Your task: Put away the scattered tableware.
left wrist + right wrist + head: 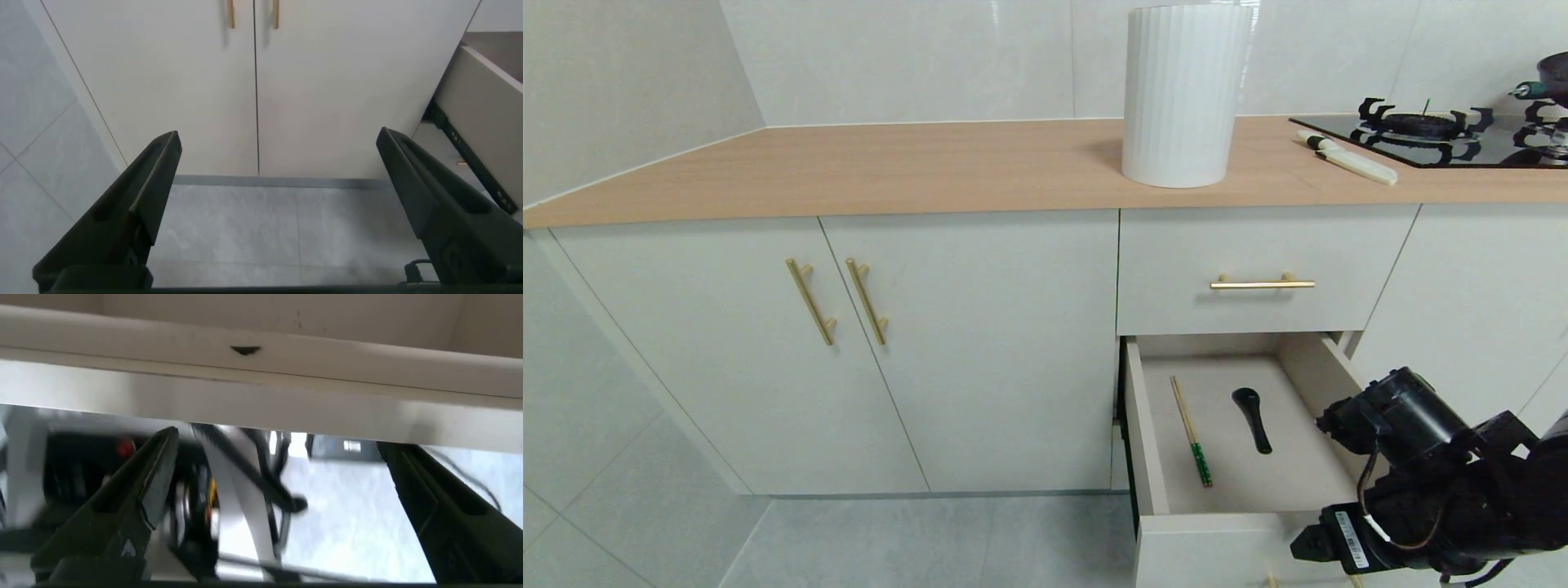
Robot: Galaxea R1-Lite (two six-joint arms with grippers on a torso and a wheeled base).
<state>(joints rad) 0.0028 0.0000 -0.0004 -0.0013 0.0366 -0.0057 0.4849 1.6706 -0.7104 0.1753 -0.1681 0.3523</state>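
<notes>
The right claw (278, 445) is spread wide and holds nothing, close against a pale edge that may be the drawer front. The left claw (278, 137) is also wide open and empty, facing the shut cabinet doors (257, 82) and the floor. The open lower drawer (1147, 441) holds chopsticks (1192, 441) on its left side and a black spoon (1252, 416) at the middle. The two lie apart and nearly parallel, running front to back. The chopsticks' green ends and the spoon's handle point to the drawer front, and the drawer floor on the right is bare. Above is a shut drawer with a gold handle (1262, 283). On the surface (931, 163), a white ribbed container (1180, 94) stands near the front edge. A pale long utensil (1347, 159) lies slantwise beside the hob (1421, 131).
</notes>
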